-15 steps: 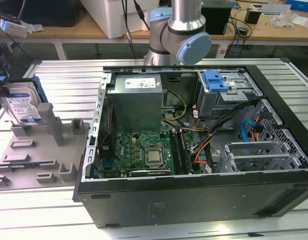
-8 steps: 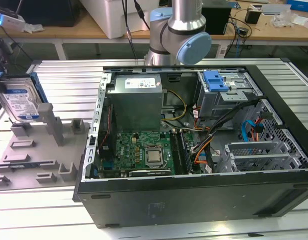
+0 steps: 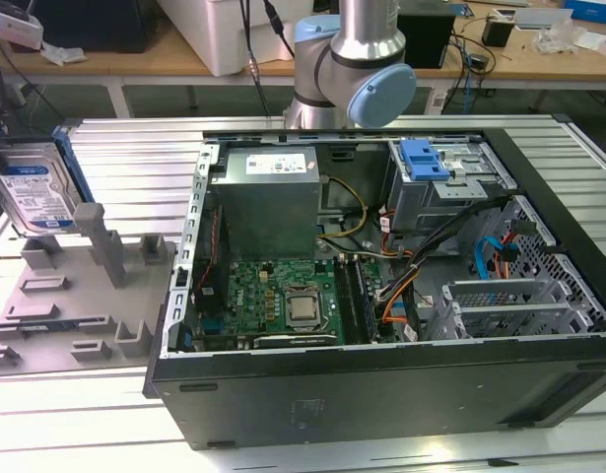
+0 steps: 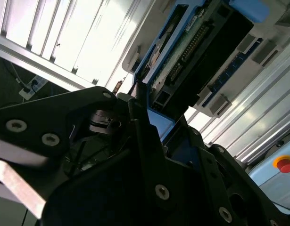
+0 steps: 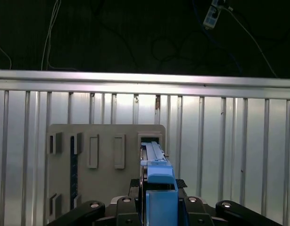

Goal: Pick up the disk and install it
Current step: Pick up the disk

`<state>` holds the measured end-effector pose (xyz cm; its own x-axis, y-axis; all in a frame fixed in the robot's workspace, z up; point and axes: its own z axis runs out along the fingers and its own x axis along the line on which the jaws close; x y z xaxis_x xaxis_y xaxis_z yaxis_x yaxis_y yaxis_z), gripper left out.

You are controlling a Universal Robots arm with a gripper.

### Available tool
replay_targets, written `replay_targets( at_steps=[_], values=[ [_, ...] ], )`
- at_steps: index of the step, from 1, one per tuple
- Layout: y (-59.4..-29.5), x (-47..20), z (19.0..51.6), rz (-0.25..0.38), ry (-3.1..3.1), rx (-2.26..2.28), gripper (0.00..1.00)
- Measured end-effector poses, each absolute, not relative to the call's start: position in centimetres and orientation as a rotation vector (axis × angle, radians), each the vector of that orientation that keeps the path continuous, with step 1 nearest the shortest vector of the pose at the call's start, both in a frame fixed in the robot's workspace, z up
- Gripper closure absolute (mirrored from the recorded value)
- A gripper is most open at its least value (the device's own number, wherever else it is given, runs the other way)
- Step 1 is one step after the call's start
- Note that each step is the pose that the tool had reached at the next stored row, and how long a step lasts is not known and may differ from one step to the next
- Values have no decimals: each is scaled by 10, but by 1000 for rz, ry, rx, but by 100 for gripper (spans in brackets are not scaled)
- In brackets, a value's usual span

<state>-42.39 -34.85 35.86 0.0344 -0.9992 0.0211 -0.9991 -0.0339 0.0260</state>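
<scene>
We're in a robotics lab, folks: a robot arm (image 3: 352, 59) rises behind an open PC case (image 3: 381, 394) laid on a slotted aluminium table (image 3: 135, 163). There's a grey fixture plate (image 3: 86, 296) alongside, cluttered wooden benches (image 3: 115, 61) at the back, and a red stop button (image 4: 285, 165).

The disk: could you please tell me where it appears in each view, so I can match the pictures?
Exterior view: the disk stands tilted at the exterior view's far left, by the grey fixture plate.
Second wrist view: the disk shows its circuit-board side, framed in blue.
First wrist view: the disk is edge-on, in front of that plate.
Shared landmark: the ribbed metal table.
</scene>
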Motion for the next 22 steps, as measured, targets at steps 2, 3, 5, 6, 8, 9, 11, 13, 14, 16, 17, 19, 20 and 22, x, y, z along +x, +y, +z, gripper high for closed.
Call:
replay_targets(
  at_steps=[2,3,5,6,8,9,11,13,14,16,17,19,20,22],
  values=[
    [-348,-424,362,-4,-2160,2235,63],
    [-348,-424,365,-4,-2160,2235,63],
    [-348,-424,368,-4,-2160,2235,63],
    [-348,-424,372,-4,-2160,2235,63],
    [-348,-424,378,-3,-2159,2234,63],
    [-348,-424,382,-3,-2159,2234,63],
    [-348,-424,387,-3,-2159,2234,63],
    [-348,-424,391,-3,-2159,2234,63],
    [-348,-424,394,-3,-2159,2234,63],
    [-348,-424,399,-2,-2159,2234,63],
    [-348,-424,401,-2,-2159,2234,63],
    [-348,-424,405,-1,-2158,2233,63],
    [-348,-424,407,0,-2158,2233,63],
    [-348,-424,411,1,-2158,2232,63]
  ],
)
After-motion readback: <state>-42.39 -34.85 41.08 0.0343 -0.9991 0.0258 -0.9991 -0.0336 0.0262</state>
